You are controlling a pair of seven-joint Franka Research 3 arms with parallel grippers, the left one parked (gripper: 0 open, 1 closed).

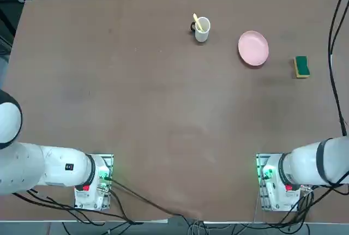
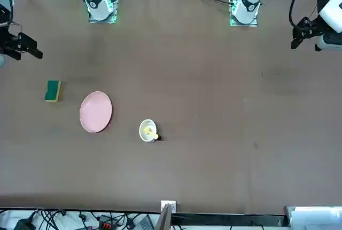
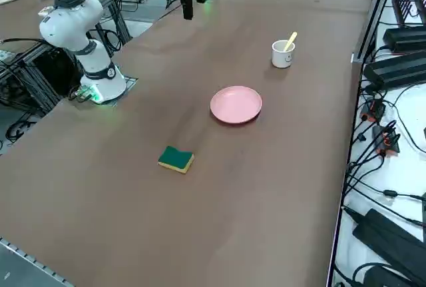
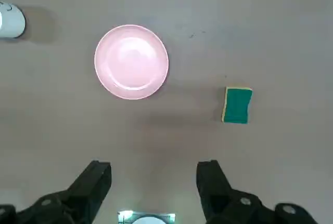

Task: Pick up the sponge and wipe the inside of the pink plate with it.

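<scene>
So the right gripper [image 4: 154, 174] is spread wide, nothing in it, up above the counter [image 1: 152, 98]. Green-and-yellow sponge [image 1: 301, 67] is just lying on the counter, near the pink plate [image 1: 253, 48] but not touching it.

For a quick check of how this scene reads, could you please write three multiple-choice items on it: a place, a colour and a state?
1. In the top view, the sponge lies:
A) left of the plate
B) right of the plate
C) on the plate

2. The plate is:
A) pink
B) blue
C) green

3. The right gripper is:
A) open
B) shut on the sponge
C) shut, empty

1 B: the sponge lies beyond the plate, toward the right edge.
2 A: its whole surface is pale pink.
3 A: the right gripper's fingers stand wide apart.
</scene>
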